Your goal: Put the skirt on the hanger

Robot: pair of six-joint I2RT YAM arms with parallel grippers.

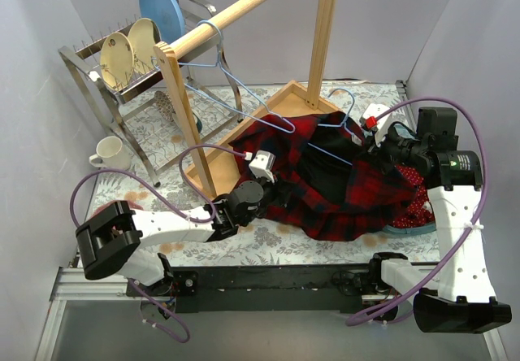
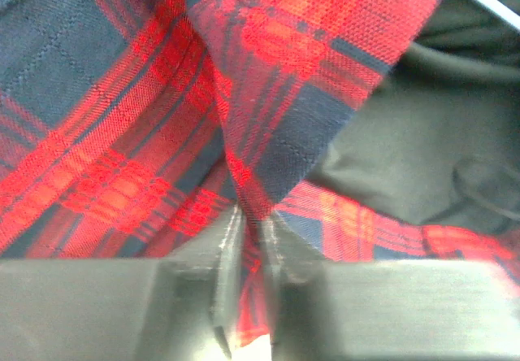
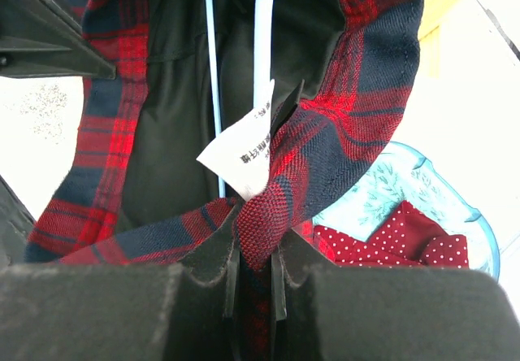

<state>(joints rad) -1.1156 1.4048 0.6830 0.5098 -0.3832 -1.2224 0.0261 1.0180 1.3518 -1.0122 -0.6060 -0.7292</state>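
Grips a fold of the red plaid skirt (image 1: 325, 189) with the left gripper (image 2: 252, 243), jaws narrow on the cloth, near the middle of the tabletop (image 1: 276, 243). Pinches the waistband beside the white label (image 3: 244, 154) with the right gripper (image 3: 256, 255), just as narrow, toward the right edge. Sprawls between both, waist open, black lining (image 1: 325, 170) showing. Cradles a pale blue wire hanger (image 1: 331, 154) across that opening, seemingly loose inside it.

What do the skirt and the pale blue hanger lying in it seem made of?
Skirt: matte woven cloth in red and navy tartan; the weave shows up close, with smooth black lining inside. Hanger: thin wire, probably coated metal, going by its slim, pale blue line.
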